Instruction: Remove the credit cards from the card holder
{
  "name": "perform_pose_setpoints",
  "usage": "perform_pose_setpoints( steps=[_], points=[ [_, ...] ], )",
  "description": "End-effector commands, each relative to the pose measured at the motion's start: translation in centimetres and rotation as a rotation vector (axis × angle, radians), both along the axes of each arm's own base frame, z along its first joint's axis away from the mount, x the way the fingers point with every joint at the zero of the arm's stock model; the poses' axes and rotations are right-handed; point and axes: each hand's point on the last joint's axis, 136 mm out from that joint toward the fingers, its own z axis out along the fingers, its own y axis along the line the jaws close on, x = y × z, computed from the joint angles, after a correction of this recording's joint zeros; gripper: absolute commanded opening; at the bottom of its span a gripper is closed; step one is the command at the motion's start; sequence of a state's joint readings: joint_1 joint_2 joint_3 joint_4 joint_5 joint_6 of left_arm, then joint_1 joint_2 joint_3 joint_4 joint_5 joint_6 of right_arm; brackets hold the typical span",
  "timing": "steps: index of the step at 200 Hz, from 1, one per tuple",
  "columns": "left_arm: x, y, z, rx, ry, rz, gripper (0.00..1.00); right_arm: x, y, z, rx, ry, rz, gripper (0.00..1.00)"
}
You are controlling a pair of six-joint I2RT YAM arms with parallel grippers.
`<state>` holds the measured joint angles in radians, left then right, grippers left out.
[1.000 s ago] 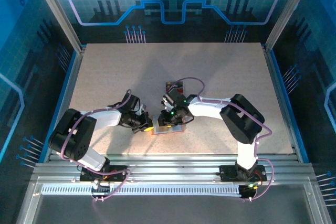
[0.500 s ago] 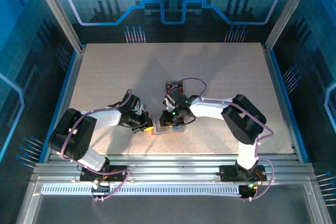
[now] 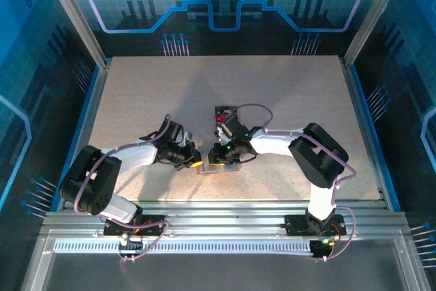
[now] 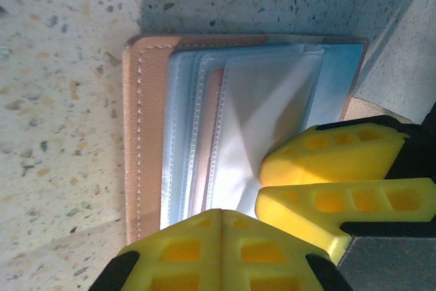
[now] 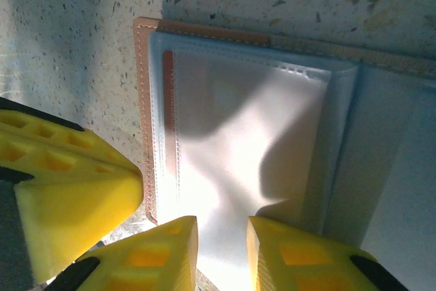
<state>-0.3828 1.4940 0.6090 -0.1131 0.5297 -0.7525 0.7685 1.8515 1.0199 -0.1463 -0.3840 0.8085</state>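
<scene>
Top: left gripper [image 3: 195,163] and right gripper [image 3: 219,161] meet over the open tan-brown leather card holder [image 3: 231,167], front-centre of the speckled table [image 3: 136,100]; a dark-red plastic card [image 3: 224,113] lies just beyond it. Left wrist: left fingers [image 4: 177,257] pressed together at the holder's edge. Right wrist: right fingers [image 5: 300,257] narrowly apart astride a clear plastic sleeve [image 5: 231,141]; can't tell if they pinch it.

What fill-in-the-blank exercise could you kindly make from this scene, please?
1. The card holder lies ___ on the table, its clear sleeves facing up.
2. The left gripper has its jaws ___.
3. The right gripper has fingers coloured ___.
Missing words: open; shut; yellow.
</scene>
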Motion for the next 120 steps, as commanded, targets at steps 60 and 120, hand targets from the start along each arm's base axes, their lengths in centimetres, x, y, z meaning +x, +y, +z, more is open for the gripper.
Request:
perform_pose_setpoints(
  steps=[60,120],
  points=[
    [-0.4,-0.3,-1.4,0.009,0.041,-0.013,0.01,0.4,-0.7,0.6,0.074,0.017,-0.056,0.26],
    [-0.2,-0.2,-1.0,0.019,0.034,-0.009,0.01,0.5,-1.1,0.3,0.167,0.051,-0.097,0.25]
  ],
)
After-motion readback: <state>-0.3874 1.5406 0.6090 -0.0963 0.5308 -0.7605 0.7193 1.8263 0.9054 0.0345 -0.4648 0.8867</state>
